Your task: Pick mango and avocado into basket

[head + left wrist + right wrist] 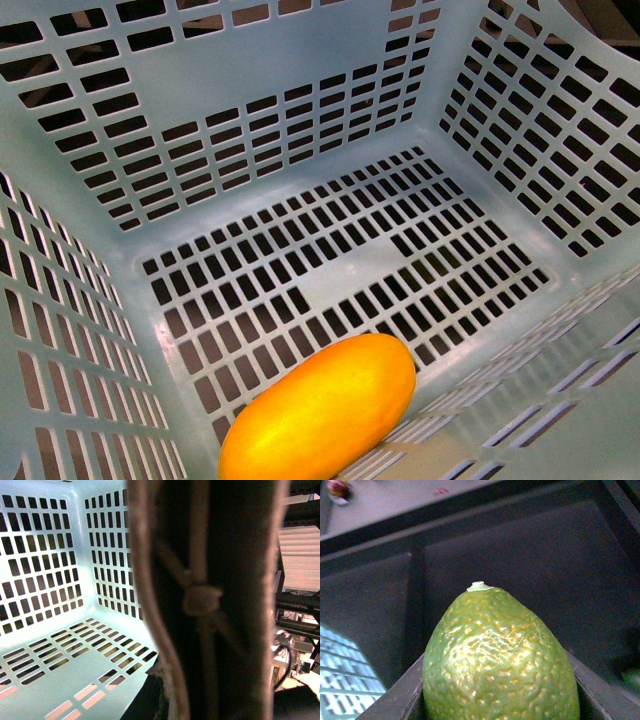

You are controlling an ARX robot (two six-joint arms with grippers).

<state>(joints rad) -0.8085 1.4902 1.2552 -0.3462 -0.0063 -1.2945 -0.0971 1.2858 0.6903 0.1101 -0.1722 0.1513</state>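
Yellow-orange, the mango [320, 415] already lies on the slotted floor of the light blue basket [200, 95], at the near end and close to the near wall. That puts half the job done, by the look of it. The avocado [500, 660], green and pebbled, fills the right wrist view, seated between the dark fingers [395, 700] of the right gripper [500, 707], which appear clamped against its sides. It hangs over dark surfaces, a patch of blue slotted wall just visible beside it; it is not yet in the basket. Most of the basket floor past the mango is bare, leaving ample room for a drop. The brownish-pink handle [200, 600] looms across the left wrist view, held between the left gripper's fingers. The left gripper itself shows at the bottom of that view.
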